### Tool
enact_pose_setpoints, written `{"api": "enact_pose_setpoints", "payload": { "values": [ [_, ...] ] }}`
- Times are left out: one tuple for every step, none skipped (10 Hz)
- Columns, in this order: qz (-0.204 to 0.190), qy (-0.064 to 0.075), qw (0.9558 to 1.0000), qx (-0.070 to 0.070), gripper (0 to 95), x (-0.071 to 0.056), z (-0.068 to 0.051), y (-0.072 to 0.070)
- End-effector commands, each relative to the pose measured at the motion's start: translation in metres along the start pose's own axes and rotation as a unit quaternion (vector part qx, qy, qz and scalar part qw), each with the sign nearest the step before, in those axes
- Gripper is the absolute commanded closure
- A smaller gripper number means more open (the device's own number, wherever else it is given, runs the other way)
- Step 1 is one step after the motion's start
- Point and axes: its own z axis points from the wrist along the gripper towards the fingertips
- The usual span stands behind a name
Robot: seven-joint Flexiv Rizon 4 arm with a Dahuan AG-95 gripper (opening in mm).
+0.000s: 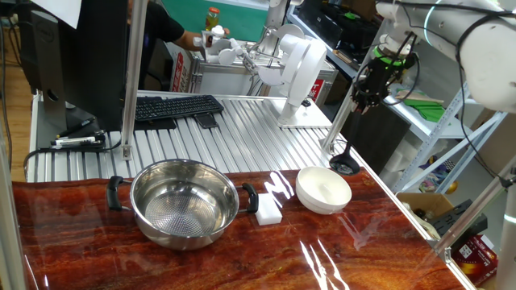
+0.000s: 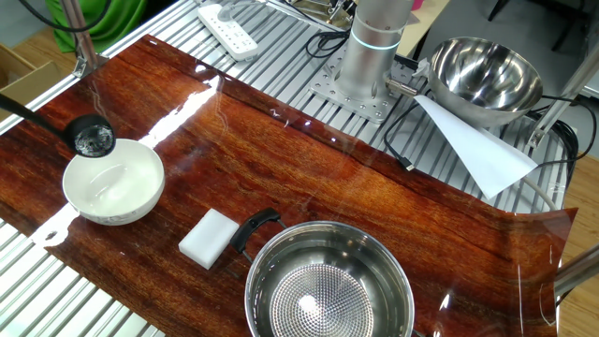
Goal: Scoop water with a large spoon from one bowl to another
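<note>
Steel bowl (image 1: 185, 203): lower centre of one fixed view, on the red-brown wood table (image 2: 309, 178); dotted bottom visible, black handles at each side. Likely the water source.
White bowl (image 1: 323, 189): right of the steel bowl, near the table's right edge; likely the receiving vessel.
White block (image 1: 268, 209): between the two bowls, just beside the steel bowl's handle.
Ladle (image 2: 94, 139): cup hangs at the white bowl's rim in the other fixed view, upper left, with glinting liquid inside. Handle slants up to the gripper, keeping the cup level so nothing spills early.
Gripper (image 1: 372, 90): upper right, fingers clamped on the ladle handle near its tip, well above the table.
Stage (judgement): transfer in hand; cup placed to tip into the white bowl.
Risk (judgement): long thin handle may sway and spill.
</note>
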Motion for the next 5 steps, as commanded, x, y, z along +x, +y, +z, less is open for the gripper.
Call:
{"api": "enact_pose_setpoints", "payload": {
  "values": [
    [0.004,-0.003,1.0,0.001,95.0,0.0035,0.0028,0.0017],
    [0.003,-0.005,1.0,0.004,95.0,0.0035,0.0026,0.0029],
    [0.002,-0.003,1.0,0.002,95.0,0.0035,0.0026,0.0029],
    [0.002,-0.002,1.0,0.002,95.0,0.0035,0.0027,0.003],
    [0.002,-0.002,1.0,0.001,95.0,0.0035,0.003,0.003]
  ]
}}
